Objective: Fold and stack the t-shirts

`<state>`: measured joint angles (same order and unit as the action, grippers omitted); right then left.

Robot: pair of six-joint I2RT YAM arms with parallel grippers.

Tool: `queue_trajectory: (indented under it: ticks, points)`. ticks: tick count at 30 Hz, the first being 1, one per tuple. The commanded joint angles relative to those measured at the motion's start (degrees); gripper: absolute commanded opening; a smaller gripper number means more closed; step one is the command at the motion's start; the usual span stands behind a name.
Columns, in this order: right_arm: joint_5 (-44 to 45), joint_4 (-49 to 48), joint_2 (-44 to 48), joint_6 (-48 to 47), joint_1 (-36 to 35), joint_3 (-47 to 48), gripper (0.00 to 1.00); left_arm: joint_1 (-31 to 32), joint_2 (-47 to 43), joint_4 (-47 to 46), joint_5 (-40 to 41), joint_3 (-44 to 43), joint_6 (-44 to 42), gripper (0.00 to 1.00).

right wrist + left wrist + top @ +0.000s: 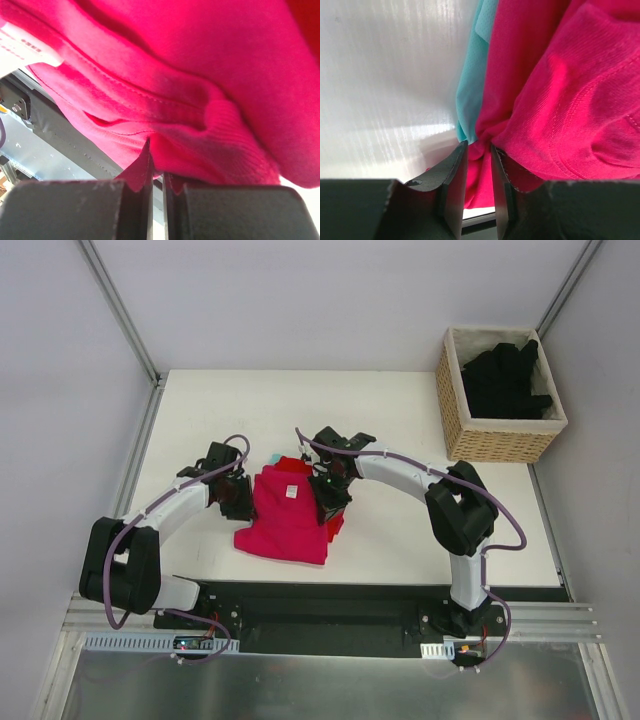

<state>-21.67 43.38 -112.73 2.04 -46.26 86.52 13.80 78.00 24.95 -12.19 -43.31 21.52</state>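
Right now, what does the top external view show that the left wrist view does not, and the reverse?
Only the top external view shows the wicker basket with black t-shirts, the right gripper and the white label. Only the left wrist view shows teal cloth up close. Both show the left gripper at the edge of the magenta-pink t-shirt.

red t-shirt [336,528]: mostly under pink t-shirt [285,525] | white label [289,493]: print unreadable | black t-shirts [505,380]: count unclear

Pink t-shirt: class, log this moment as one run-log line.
left gripper: closing on pink t-shirt | right gripper: shut on pink t-shirt | basket: black shirts inside
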Motion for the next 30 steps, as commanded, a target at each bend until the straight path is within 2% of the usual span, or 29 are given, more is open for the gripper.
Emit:
queue_trajectory:
  ticks: [1, 15, 18, 25, 30]
  points:
    - [-0.13, 3.29, 0.58, -1.25, 0.03, 2.60, 0.01, -0.09, 0.05, -3.15, -3.45, -2.13, -0.25, 0.23]
    - [-0.65, 4.08, -0.65, -1.43, 0.03, 4.62, 0.01, -0.09, 1.98, -5.96, -7.15, -1.16, 0.72, 0.19]
    - [-0.65, 4.35, -1.00, -1.52, -0.06, 5.32, 0.01, -0.09, 2.07, -5.97, -7.24, -1.34, 0.46, 0.15]
    - [-0.74, 4.70, -1.36, -1.43, -0.06, 6.12, 0.01, -0.09, 2.16, -5.96, -7.77, -0.99, 0.28, 0.00]
    - [-0.57, 4.61, -1.18, -1.43, -0.06, 5.77, 0.01, -0.09, 1.02, -5.88, -8.20, -0.64, 0.10, 0.00]
